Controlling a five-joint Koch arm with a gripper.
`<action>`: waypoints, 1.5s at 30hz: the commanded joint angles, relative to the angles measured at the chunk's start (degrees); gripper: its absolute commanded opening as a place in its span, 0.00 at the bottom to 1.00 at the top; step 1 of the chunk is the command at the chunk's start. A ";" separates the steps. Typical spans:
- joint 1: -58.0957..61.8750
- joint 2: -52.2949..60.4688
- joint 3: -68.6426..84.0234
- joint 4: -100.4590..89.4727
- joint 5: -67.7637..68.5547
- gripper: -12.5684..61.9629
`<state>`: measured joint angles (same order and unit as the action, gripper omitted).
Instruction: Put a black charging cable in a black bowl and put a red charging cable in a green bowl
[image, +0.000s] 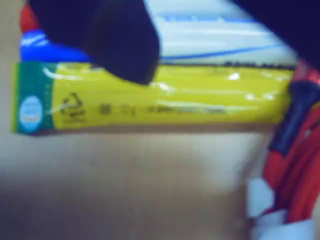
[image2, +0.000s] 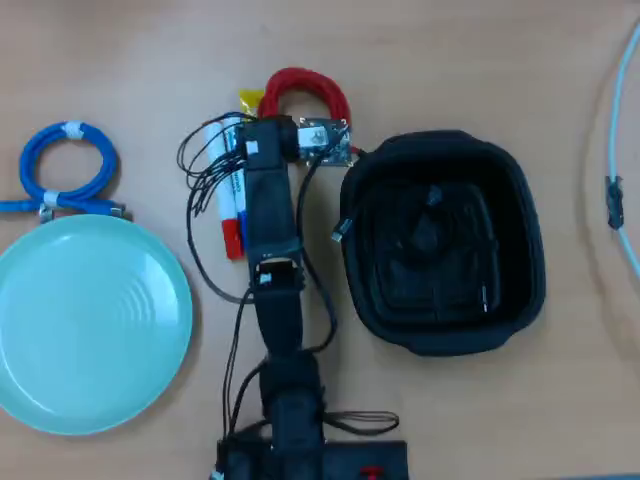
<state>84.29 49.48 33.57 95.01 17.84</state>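
Note:
The red charging cable (image2: 305, 88) lies coiled on the table just beyond the arm's wrist (image2: 275, 145), left of the black bowl (image2: 520, 250). In the wrist view its red loops (image: 300, 165) and white band (image: 272, 215) fill the lower right corner. My gripper (image: 220, 60) hangs above the table with its two dark fingers (image: 120, 40) spread apart and nothing between them. The black charging cable (image2: 425, 235) lies inside the black bowl, faint against the dark base. At the left of the overhead view sits the green bowl (image2: 85, 325), holding nothing.
A yellow packet (image: 150, 100) lies across the wrist view under the gripper, with markers (image2: 232, 215) beside it. A blue coiled cable (image2: 65, 170) lies above the green bowl. The arm's own wires (image2: 205, 175) loop out to its left. A pale cable (image2: 620, 150) runs along the right edge.

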 joint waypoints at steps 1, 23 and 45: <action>0.62 -1.76 -8.44 -1.49 0.35 0.89; 2.99 -11.34 -14.06 -3.60 -4.04 0.88; 2.90 -12.66 -13.89 -2.99 -4.04 0.07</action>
<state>86.92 36.56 23.20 91.05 14.41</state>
